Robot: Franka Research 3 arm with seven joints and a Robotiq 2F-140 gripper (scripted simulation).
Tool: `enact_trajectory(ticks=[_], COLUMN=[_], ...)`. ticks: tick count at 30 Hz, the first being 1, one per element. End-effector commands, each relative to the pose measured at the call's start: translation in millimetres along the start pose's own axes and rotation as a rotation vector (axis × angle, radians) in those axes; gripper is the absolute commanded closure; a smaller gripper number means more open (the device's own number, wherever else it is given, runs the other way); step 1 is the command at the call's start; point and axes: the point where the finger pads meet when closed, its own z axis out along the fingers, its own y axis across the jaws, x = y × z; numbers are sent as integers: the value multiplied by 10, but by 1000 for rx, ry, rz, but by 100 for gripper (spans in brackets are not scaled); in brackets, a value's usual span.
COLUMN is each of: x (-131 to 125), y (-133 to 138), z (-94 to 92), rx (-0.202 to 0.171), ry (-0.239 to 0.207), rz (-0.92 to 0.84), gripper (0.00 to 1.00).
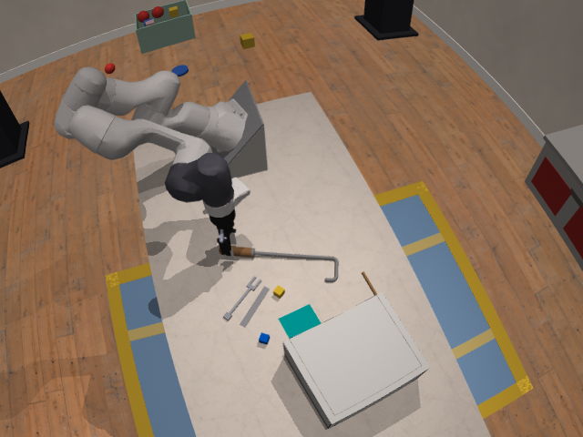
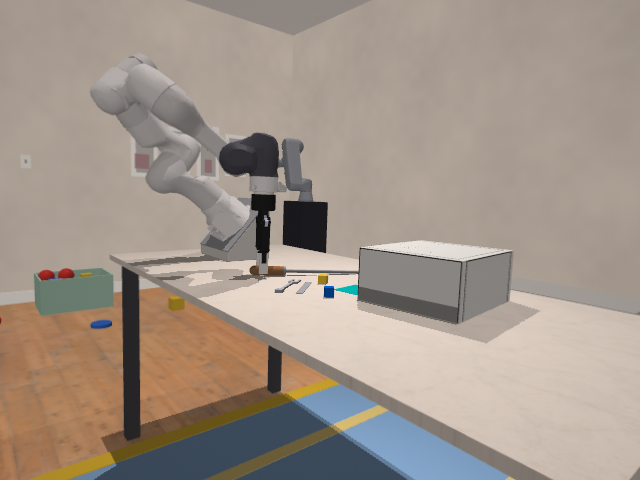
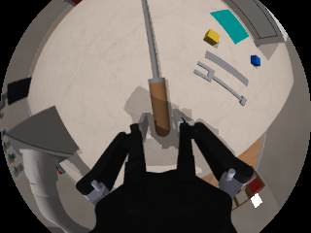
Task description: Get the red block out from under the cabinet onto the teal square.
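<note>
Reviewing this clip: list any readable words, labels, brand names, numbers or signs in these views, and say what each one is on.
None can be read in any view.
Wall pictures: plain coloured squares, no lettering visible.
Small patch in the green bin among the toys: too small and blurred to read.
Cabinet, hook tool, blocks and arm: no markings visible.

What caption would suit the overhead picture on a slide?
End effector lowered over the wooden handle of a hooked rod, near a teal square and white cabinet.
</note>
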Motion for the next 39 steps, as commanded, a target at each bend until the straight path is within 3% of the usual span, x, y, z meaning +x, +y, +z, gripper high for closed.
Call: enact_trajectory(ticks=[1,39], x=[20,20], y=[17,17], z=[37,96], rx=[-4,-4], ry=[6,6], rz=[14,14], gripper=[67,67])
